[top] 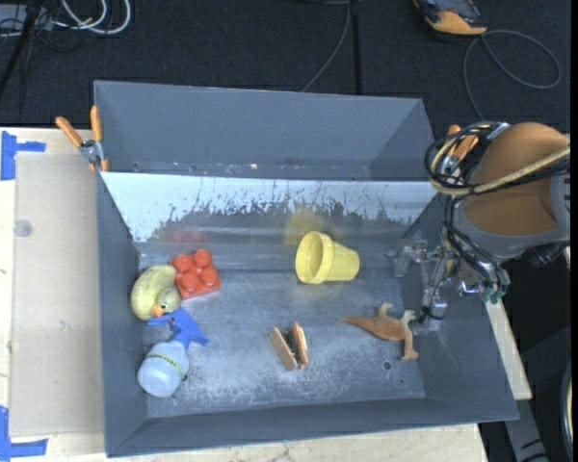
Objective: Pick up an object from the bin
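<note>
My gripper (431, 308) hangs low at the right side of the bin, near the right wall. Just below and left of it a brown toy animal (385, 327) with a long tail lies flat on the bin floor, its head end next to the gripper's tip. Whether the gripper touches it I cannot tell. A yellow cup (325, 258) lies on its side further left, toward the back wall. A small brown and tan block-like piece (291, 345) rests on the floor in the middle front.
At the left side lie a red toy brick (195, 273), a yellow rubber duck (154, 292) and a small white spray bottle with a blue head (169, 359). The arm with its orange cover and cables leans over the bin's right rim.
</note>
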